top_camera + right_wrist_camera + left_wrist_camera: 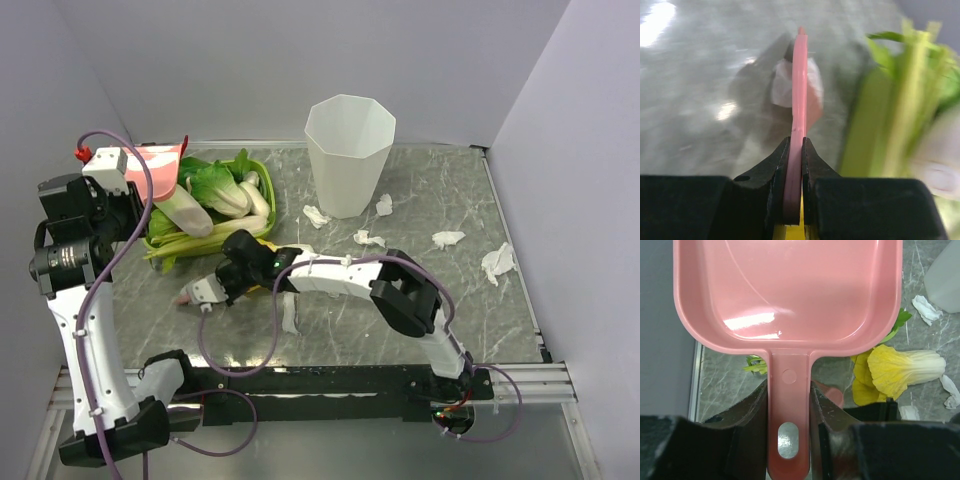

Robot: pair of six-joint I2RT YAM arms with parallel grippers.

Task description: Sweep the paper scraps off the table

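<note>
My left gripper (pixel 137 172) is shut on the handle of a pink dustpan (pixel 160 165), held up over the back left of the table (pixel 480 320). In the left wrist view the fingers (pixel 756 410) clamp the handle of the dustpan (pixel 790 290). My right gripper (pixel 226 286) reaches left and is shut on a thin pink brush (pixel 195 293), seen edge-on in the right wrist view (pixel 799 75). Several white paper scraps lie near the bin (pixel 316 215), (pixel 368 238) and to the right (pixel 447 239), (pixel 497 262). Some scraps show in the left wrist view (pixel 926 307).
A tall white ribbed bin (pixel 348 155) stands at the back middle. A green tray (pixel 262 185) with leafy cabbages (pixel 215 190) sits at the back left. A yellow-leaved cabbage (pixel 900 370) lies beside it, under my right wrist. White walls enclose the table.
</note>
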